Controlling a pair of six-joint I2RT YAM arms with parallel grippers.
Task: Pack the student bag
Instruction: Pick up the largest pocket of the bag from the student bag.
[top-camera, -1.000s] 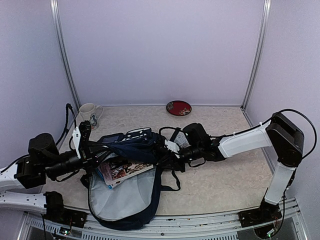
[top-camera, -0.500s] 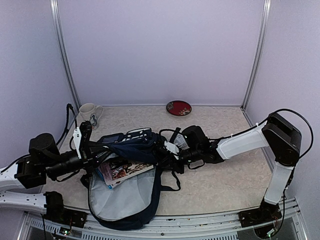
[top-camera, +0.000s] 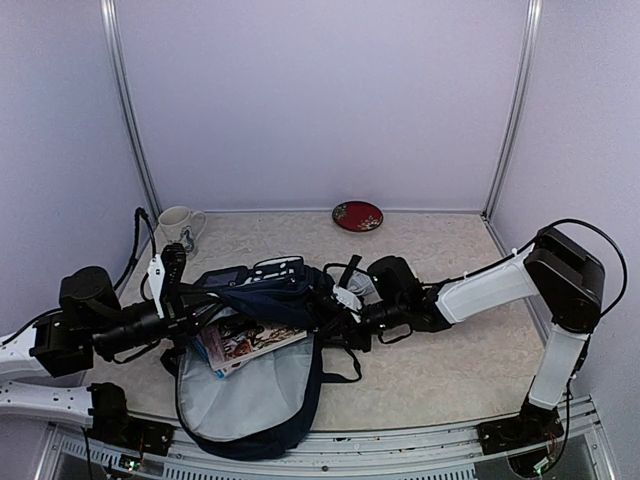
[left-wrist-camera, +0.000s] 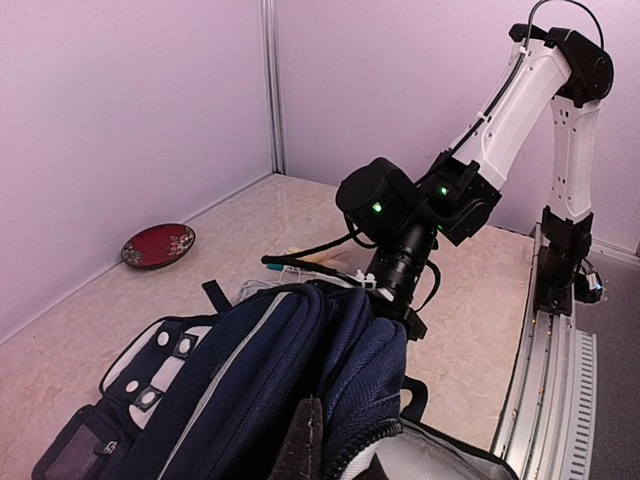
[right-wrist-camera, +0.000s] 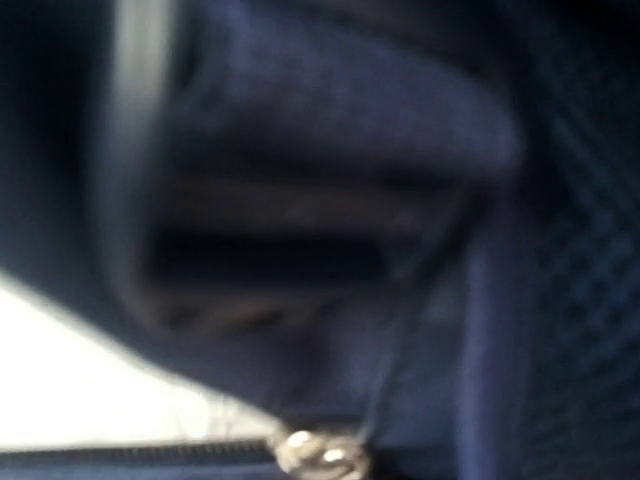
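The student bag (top-camera: 262, 300) lies at the left centre of the table, navy, with its main compartment open towards me and the grey lining (top-camera: 250, 395) showing. A colourful book (top-camera: 245, 340) sits in the opening. My left gripper (top-camera: 195, 300) is shut on the bag's upper fabric near the zip. In the left wrist view one dark finger (left-wrist-camera: 302, 440) presses into the navy folds (left-wrist-camera: 250, 370). My right gripper (top-camera: 338, 308) is pushed against the bag's right side, its jaws hidden. The right wrist view is a blur of navy cloth with a metal zip puller (right-wrist-camera: 315, 455).
A white mug (top-camera: 180, 228) stands at the back left. A red plate (top-camera: 357, 215) sits by the back wall. Pens and a white cable (left-wrist-camera: 300, 258) lie on the table just behind the bag. Dark straps (top-camera: 345, 370) trail off the bag's right side.
My right wrist has shifted slightly to the right along the bag's side. The left arm and the bag have barely moved.
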